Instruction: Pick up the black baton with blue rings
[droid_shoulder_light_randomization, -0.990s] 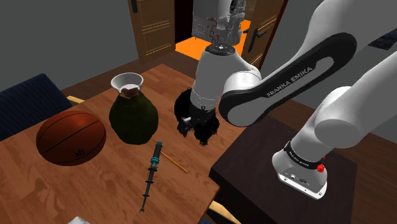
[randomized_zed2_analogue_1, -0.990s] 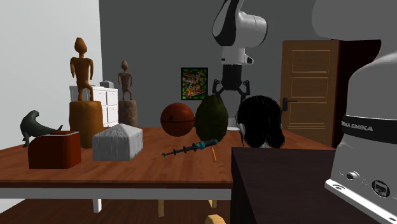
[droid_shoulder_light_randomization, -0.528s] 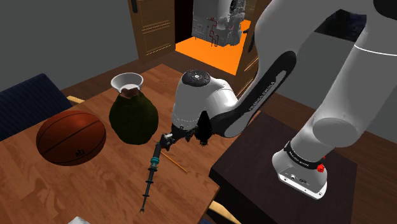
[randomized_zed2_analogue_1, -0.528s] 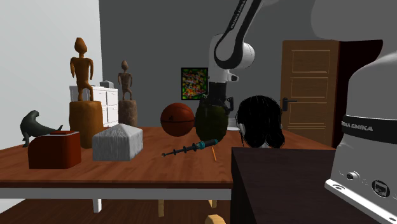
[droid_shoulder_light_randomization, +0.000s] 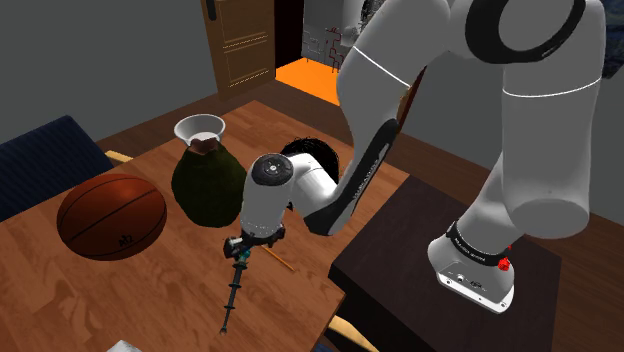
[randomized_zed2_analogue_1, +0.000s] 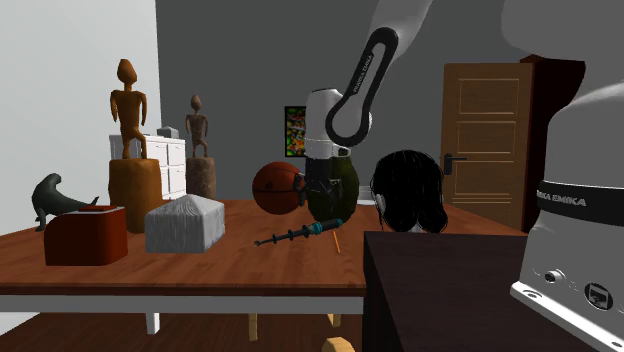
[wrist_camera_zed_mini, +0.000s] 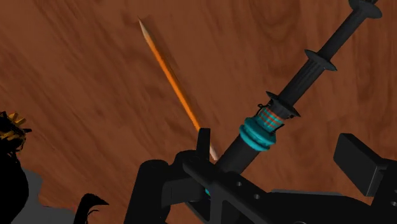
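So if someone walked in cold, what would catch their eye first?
The white arm bends low over the wooden table, its black gripper open astride the black, blue-ringed baton. An orange pencil lies beside the baton; a basketball and a dark green vase stand at the shoulder view's left.

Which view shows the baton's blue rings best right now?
The wrist view: the baton lies close, blue rings clear, inside the open claw. The shoulder view shows its thin end; the second exterior view, a small side profile.
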